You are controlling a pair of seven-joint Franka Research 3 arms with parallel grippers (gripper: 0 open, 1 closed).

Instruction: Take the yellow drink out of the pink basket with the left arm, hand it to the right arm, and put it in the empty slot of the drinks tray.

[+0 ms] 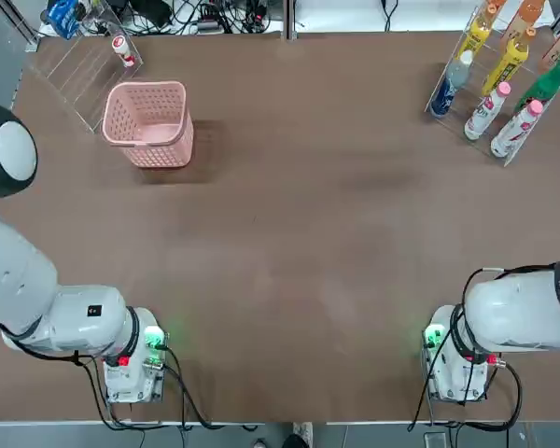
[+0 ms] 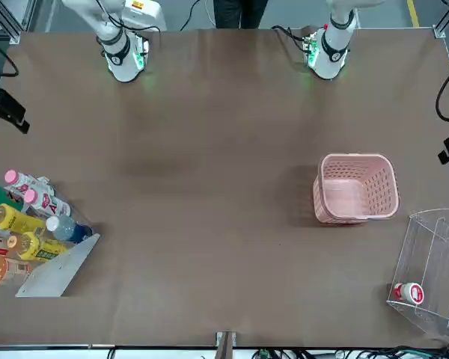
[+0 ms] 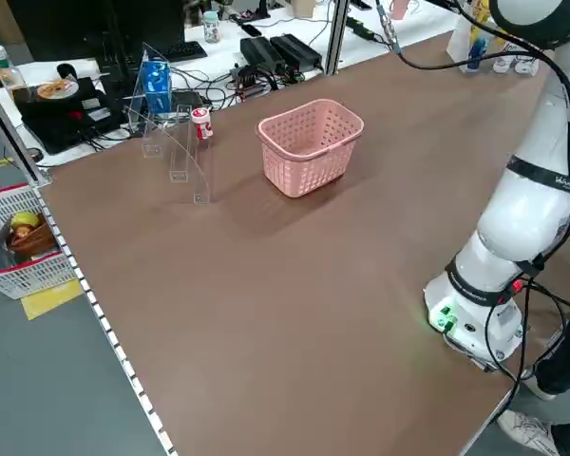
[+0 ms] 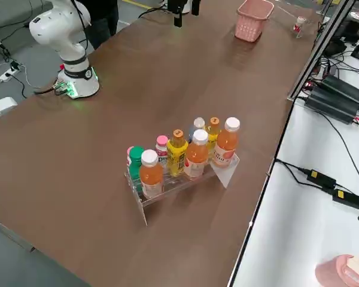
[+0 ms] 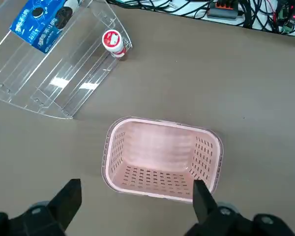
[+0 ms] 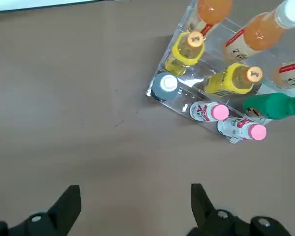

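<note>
We find two slim yellow drinks with orange-yellow caps, one point(image 6: 187, 51) beside the other point(image 6: 233, 78), lying in neighbouring lanes of the transparent slanted drinks tray point(image 4: 226, 169) at the far right of the brown table point(image 1: 308, 233); we cannot tell which is the one handed over. A blue-labelled bottle point(image 6: 164, 86), two white pink-capped bottles point(image 6: 206, 112), a green bottle point(image 6: 275, 105) and orange drinks point(image 4: 197, 152) share the rack. The small pink perforated basket point(image 1: 149, 121) stands upright at the far left, well apart from the tray, showing its bare floor; just beyond it sits a clear acrylic box point(image 5: 49, 93) with a small red-and-white bottle point(image 5: 112, 42). The left gripper point(image 5: 135, 201) hangs above the basket, jaws released and holding nothing; the right gripper point(image 6: 135, 204) hangs over bare table short of the tray, jaws likewise spread and unladen.
</note>
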